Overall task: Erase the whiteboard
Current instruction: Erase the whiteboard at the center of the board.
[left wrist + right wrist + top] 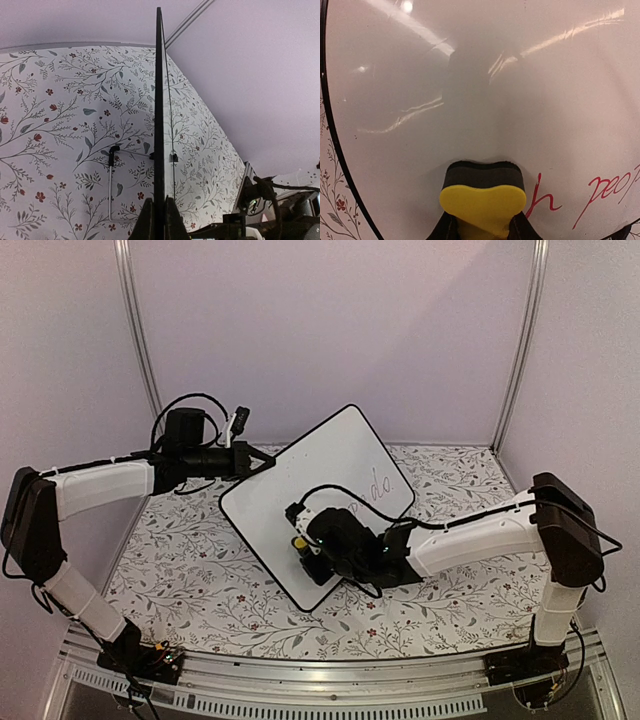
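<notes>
- Your left claw (159,212) is pinched tight on the thin black rim of the whiteboard (300,480). It holds the board by the side nearest the worktop's left edge.
- The board sits over the middle of the worktop (200,580), a little toward the far edge and turned cornerwise. These views do not show whether its near corner rests on the cloth.
- Your right claw (482,226) is closed narrow on a yellow eraser (482,200). The eraser's dark felt pad is pressed against the board's face, close to that near corner.
- In the right wrist view, the face above and to the left of the eraser looks clean, showing only glare.
- Red writing (600,192) stands just right of the eraser, and the overhead view shows script toward the board's far right side.
- Judging by this, the job is partly done, and you have the lettered stretch left to wipe.
</notes>
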You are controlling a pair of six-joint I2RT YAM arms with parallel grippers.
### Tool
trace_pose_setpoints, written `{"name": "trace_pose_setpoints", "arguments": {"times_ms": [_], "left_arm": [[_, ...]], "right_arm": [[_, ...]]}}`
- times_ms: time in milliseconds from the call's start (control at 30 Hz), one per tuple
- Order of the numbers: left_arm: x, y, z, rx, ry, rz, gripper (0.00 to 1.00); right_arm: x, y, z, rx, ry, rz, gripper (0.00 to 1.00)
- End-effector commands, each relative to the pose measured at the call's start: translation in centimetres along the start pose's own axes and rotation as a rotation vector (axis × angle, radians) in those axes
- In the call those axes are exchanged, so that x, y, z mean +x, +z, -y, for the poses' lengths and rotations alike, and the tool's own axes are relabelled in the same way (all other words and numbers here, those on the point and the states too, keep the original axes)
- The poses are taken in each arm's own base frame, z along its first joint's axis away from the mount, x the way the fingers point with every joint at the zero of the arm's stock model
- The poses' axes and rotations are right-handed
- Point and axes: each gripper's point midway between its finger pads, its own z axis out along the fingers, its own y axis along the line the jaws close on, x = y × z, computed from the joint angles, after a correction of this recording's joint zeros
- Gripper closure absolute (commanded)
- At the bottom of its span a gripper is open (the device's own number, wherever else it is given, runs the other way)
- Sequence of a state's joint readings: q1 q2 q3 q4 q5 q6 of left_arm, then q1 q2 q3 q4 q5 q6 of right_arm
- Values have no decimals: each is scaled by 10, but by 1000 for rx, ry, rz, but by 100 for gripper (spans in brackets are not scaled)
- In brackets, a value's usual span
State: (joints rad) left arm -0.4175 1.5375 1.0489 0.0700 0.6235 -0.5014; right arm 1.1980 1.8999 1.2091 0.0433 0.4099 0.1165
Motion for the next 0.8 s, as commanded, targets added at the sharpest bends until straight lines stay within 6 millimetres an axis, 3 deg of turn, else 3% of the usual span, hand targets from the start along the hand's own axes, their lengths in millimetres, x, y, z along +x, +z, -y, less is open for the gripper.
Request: {"name": "trace_pose_setpoints", "arguments": {"times_ms": [0,200,300,433,567,667,767], "left_arm": [[-8,-2,23,72,63,23,100],[-8,-2,23,73,60,21,100],[-8,-2,24,75,59,21,100],[-7,-1,24,76,59,18,100],[-7,-1,24,75,62,20,100],[-7,-2,24,74,61,20,100],[-8,-2,24,75,64,21,100]], "right_arm": [[49,-2,-1,30,-21,-144,100],[64,-10,0,59,-36,-176,100],[51,-17,5,78,-34,-150,100],[5,-33,12,102,-47,-59,100],[-60,-59,25,121,-34,87,100],[-89,-69,38,129,-18,162,100],[-102,-68,44,131,-4,196,100]]}}
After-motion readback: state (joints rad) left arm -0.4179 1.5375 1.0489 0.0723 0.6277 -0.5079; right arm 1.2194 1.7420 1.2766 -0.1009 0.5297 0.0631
